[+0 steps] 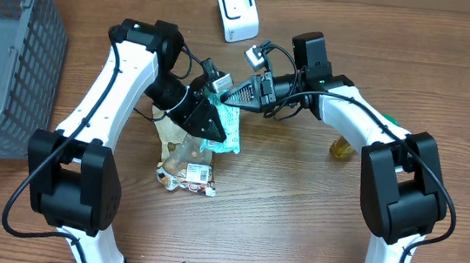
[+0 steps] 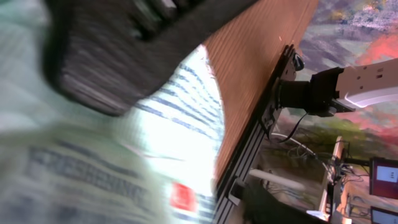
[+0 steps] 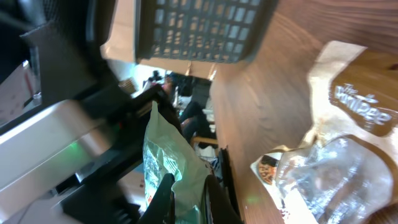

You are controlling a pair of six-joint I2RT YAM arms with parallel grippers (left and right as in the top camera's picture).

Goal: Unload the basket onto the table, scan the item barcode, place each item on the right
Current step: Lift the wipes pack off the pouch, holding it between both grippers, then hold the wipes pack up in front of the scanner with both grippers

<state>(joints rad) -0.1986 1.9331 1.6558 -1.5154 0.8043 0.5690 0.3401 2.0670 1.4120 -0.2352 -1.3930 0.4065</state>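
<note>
Where wood table [image 1: 294, 234] shows, grey basket [image 1: 29, 5], green packet [image 1: 229, 136]

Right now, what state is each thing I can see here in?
green packet: held up between the two arms.
right end effector: shut on the green packet.
left end effector: against the green packet; open or shut unclear.
scanner: standing on the table, untouched.
basket: upright at the table's edge.
snack bags: lying on the table.
</note>
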